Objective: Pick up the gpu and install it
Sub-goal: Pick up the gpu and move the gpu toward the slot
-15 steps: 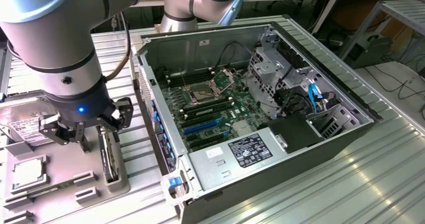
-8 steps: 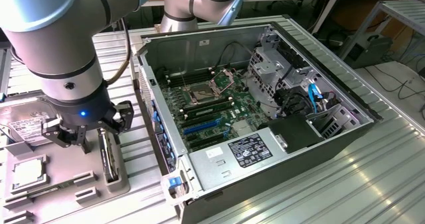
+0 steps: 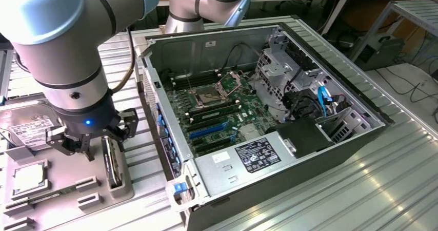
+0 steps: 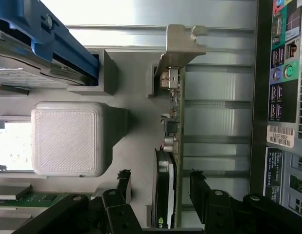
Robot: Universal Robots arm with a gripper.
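The gpu (image 3: 114, 165) stands on edge in a slot of the grey holder tray (image 3: 68, 190), at the exterior view's left of the open computer case. The wrist view gives it edge-on: green board, black fan shroud (image 4: 163, 195) and silver end bracket (image 4: 183, 45). My gripper (image 3: 96, 146) hangs just above the card, open. Its two black fingers (image 4: 124, 181) stand either side of the gpu (image 4: 176, 127) with small gaps, and the gripper (image 4: 160, 184) holds nothing.
The open computer case (image 3: 356, 95) lies on its side with the large motherboard (image 3: 212, 113) and power supply (image 3: 257, 155) inside. On the tray sit a hard drive (image 3: 31, 128), a processor (image 3: 27, 177) and a grey block (image 4: 68, 139). The case's rear ports (image 4: 287, 58) are beside the gpu.
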